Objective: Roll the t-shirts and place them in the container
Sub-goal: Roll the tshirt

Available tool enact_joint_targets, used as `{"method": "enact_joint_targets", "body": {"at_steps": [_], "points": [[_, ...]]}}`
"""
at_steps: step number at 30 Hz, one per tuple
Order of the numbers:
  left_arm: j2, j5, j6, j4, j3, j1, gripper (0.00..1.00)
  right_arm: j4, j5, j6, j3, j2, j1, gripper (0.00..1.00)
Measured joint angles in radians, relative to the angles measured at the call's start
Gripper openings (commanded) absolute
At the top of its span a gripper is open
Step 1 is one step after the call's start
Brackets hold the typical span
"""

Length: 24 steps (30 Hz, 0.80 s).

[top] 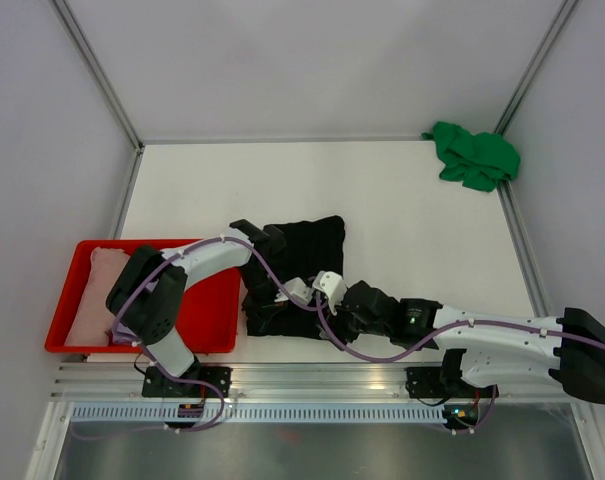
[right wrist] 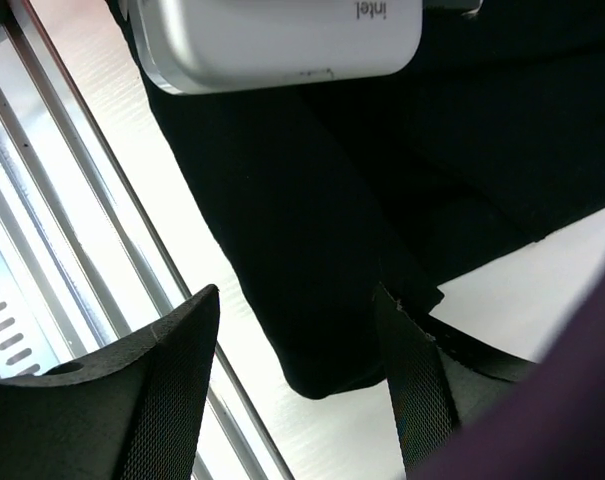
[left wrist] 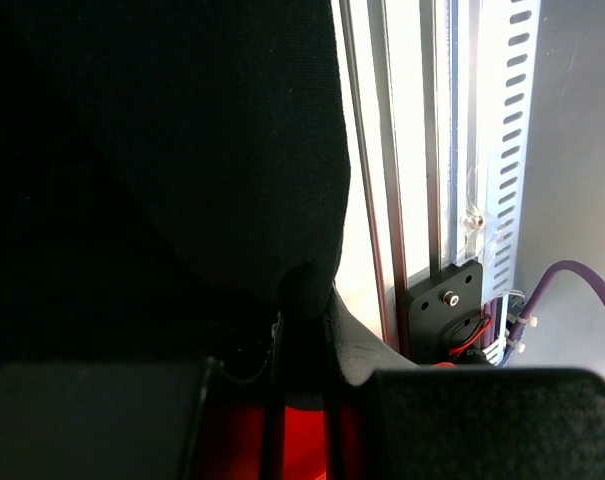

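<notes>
Where both arms met: black t-shirt — its near edge.
Left gripper: fingers pinched the cloth.
Right gripper: fingers spread astride the hem.

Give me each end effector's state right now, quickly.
Left end effector: closed, apparently pinching a fold of the black t-shirt.
Right end effector: open, fingers either side of the black t-shirt's rolled edge, not clamped.
</notes>
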Motion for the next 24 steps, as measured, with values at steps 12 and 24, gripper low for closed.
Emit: {"method": "enact_joint_targets", "body": {"at_steps": [12,24], "points": [[0.003,0.009,0.035,0.000,0.000,0.021,0.04,0.028,0.008,0.135,-0.116,-0.290,0.005,0.72],[0.006,0.000,0.045,0.000,-0.001,0.023,0.04,0.108,0.077,0.096,-0.112,-0.084,0.008,0.73]]}}
